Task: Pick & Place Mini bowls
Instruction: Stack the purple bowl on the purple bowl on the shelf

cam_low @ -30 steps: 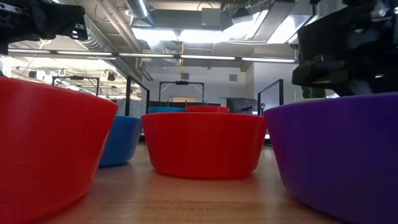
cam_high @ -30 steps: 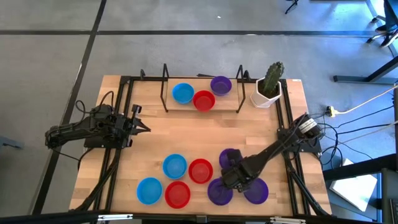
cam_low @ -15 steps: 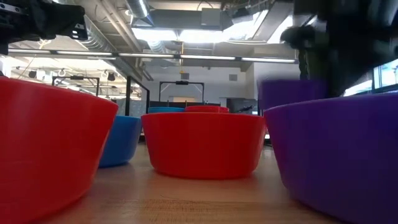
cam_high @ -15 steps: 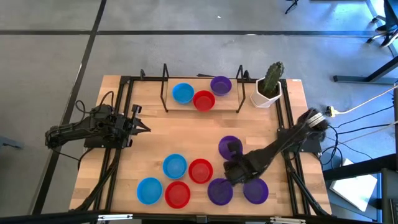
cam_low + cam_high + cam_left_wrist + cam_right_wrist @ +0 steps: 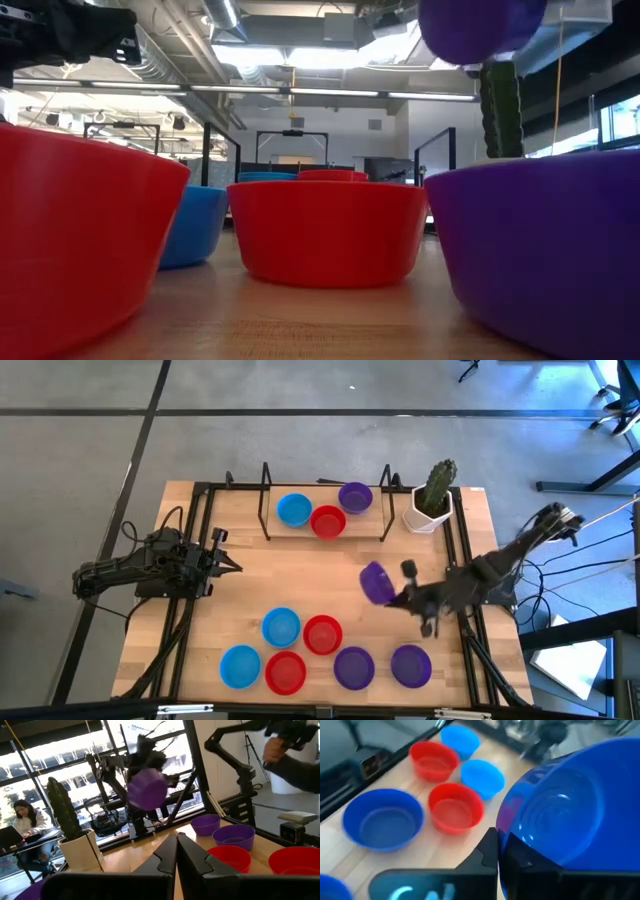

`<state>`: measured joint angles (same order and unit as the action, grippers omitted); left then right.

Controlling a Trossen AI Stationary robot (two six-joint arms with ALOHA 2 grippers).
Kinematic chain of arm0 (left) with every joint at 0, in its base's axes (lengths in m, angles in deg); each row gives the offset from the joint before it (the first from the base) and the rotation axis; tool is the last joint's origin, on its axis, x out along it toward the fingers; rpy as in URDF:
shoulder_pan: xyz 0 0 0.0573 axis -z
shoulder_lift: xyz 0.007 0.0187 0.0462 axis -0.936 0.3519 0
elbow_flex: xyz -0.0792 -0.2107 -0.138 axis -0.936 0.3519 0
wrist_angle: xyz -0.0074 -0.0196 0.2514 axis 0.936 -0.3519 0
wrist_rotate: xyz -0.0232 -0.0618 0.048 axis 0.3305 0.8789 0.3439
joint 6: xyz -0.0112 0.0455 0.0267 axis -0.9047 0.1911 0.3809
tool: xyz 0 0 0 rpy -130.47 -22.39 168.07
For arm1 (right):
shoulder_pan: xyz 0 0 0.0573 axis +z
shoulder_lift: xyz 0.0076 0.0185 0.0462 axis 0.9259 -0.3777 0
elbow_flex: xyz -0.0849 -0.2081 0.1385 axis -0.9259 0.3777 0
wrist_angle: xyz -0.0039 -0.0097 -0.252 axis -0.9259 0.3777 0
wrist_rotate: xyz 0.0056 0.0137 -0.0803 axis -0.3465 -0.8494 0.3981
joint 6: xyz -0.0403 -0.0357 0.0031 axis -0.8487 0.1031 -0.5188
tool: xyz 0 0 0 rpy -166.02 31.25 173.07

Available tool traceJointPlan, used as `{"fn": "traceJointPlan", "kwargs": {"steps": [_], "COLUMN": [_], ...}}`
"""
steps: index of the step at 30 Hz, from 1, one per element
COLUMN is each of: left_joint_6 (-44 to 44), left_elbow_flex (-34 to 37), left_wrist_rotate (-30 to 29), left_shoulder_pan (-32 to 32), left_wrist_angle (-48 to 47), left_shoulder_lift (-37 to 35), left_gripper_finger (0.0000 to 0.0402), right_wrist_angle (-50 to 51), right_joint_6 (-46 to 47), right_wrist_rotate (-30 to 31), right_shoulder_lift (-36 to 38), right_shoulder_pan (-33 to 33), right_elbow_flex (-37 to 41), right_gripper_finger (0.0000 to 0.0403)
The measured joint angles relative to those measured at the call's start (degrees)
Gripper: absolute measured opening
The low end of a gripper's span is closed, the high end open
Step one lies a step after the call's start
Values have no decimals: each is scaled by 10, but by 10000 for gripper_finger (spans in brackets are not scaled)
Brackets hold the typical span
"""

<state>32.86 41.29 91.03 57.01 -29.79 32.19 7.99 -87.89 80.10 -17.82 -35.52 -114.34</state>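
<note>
I am parking the left gripper (image 5: 228,566) over the left side of the table (image 5: 250,595), its fingers pressed shut on nothing, well apart from every bowl. In front of it, along the near edge, I am seeing two blue bowls (image 5: 240,666), then two red bowls (image 5: 322,634), then two purple bowls (image 5: 353,667) sitting in a loose cluster. At the far side, the black rack (image 5: 325,530) is already holding a blue, a red and a purple bowl between its two upright ends.

Further right, the right gripper (image 5: 392,593) is carrying a purple mini bowl (image 5: 376,582) in the air above the middle-right of the table, its jaws clamped shut on the rim and the bowl tipped on its side. The low view is showing that bowl (image 5: 480,25) well clear of the tabletop.

I am judging this as the carry step, with the bowl lifted and the placing not yet done. The next move is likely calling for a swing toward the rack and a levelling of the bowl before release.

For room, the open wood between the near cluster and the rack is giving me a free lane. The right rack post and the white cactus pot (image 5: 432,512) just beyond it are the things I am keeping the arm away from.
</note>
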Motion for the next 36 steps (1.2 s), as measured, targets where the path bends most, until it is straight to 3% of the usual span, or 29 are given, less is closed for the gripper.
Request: {"fn": "traceJointPlan", "kwargs": {"steps": [7, 15, 36], "left_joint_6": [2, 5, 1], "left_elbow_flex": [0, 0, 0], "left_wrist_rotate": [0, 0, 0], "left_shoulder_pan": [0, 0, 0], "left_wrist_angle": [0, 0, 0], "left_shoulder_lift": [0, 0, 0], "left_gripper_finger": [5, 6, 6], "right_wrist_angle": [-91, -129, -192], "right_joint_6": [-4, -5, 11], "right_wrist_rotate": [-49, -77, -137], "right_shoulder_lift": [181, 301, 331], "right_shoulder_pan": [-60, -108, -180], "right_elbow_flex": [162, 268, 342], "right_gripper_finger": [3, 3, 5]}}
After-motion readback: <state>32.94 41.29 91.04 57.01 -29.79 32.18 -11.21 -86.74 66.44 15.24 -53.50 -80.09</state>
